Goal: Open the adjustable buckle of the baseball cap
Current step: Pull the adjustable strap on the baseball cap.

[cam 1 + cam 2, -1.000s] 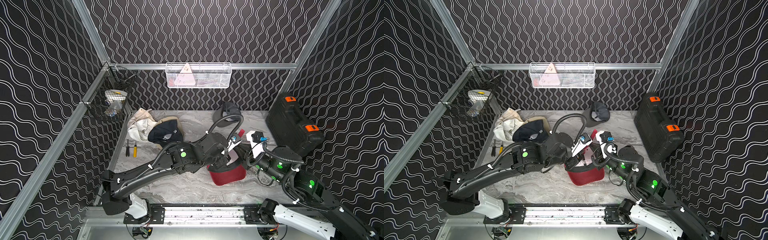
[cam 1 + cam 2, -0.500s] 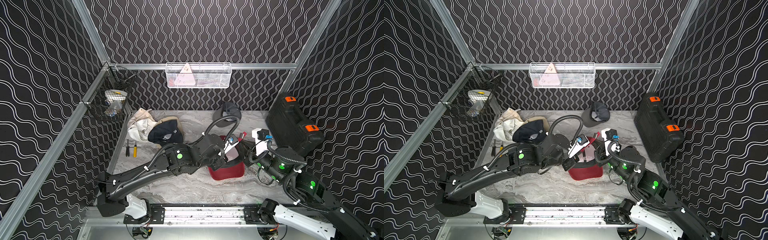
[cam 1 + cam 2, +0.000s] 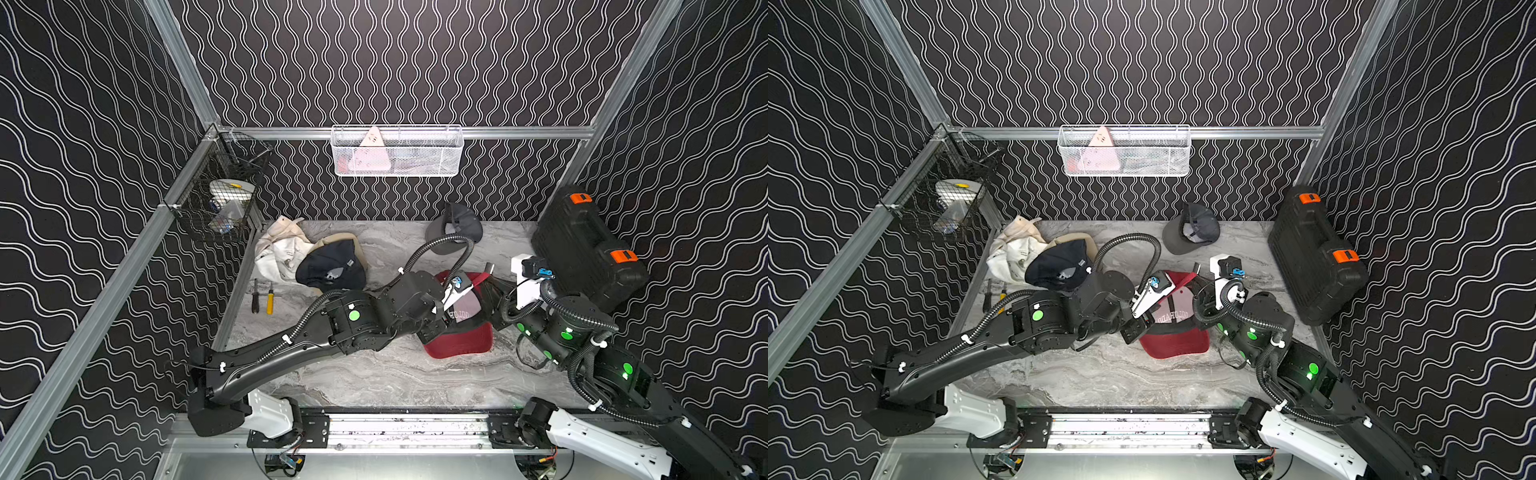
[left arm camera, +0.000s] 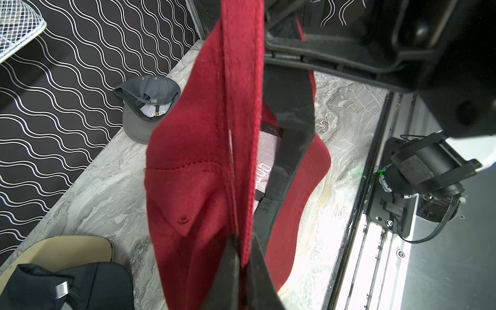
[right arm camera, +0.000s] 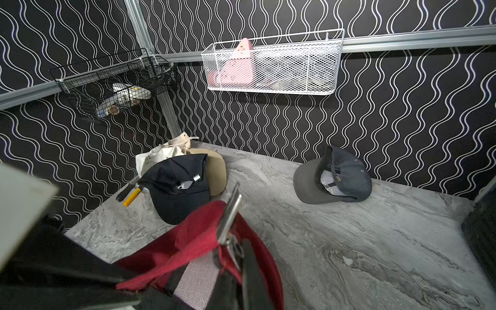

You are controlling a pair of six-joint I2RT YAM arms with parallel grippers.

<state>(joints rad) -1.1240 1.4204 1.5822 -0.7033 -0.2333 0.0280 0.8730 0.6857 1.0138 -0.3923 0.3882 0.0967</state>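
Note:
The red baseball cap (image 3: 459,345) (image 3: 1175,343) lies crown-down on the marble table, its back lifted between my two grippers. My left gripper (image 4: 243,241) (image 3: 465,291) is shut on the cap's red strap (image 4: 241,107), which runs taut away from it. My right gripper (image 5: 239,252) (image 3: 496,286) is shut on the strap right at the metal buckle (image 5: 229,214) (image 3: 489,268). The buckle's silver flap sticks up above the jaws. The cap's white inner label (image 5: 196,273) shows beneath.
A grey cap (image 3: 455,226) sits at the back. A navy cap (image 3: 330,270) lies over beige and white caps (image 3: 278,249) at the back left, with two screwdrivers (image 3: 262,296) beside them. A black tool case (image 3: 586,245) leans on the right wall. Wire baskets (image 3: 397,151) (image 3: 220,199) hang above.
My right gripper has shifted slightly to the right with the buckle end. The left arm has adjusted a little. Both grippers stay shut on the cap.

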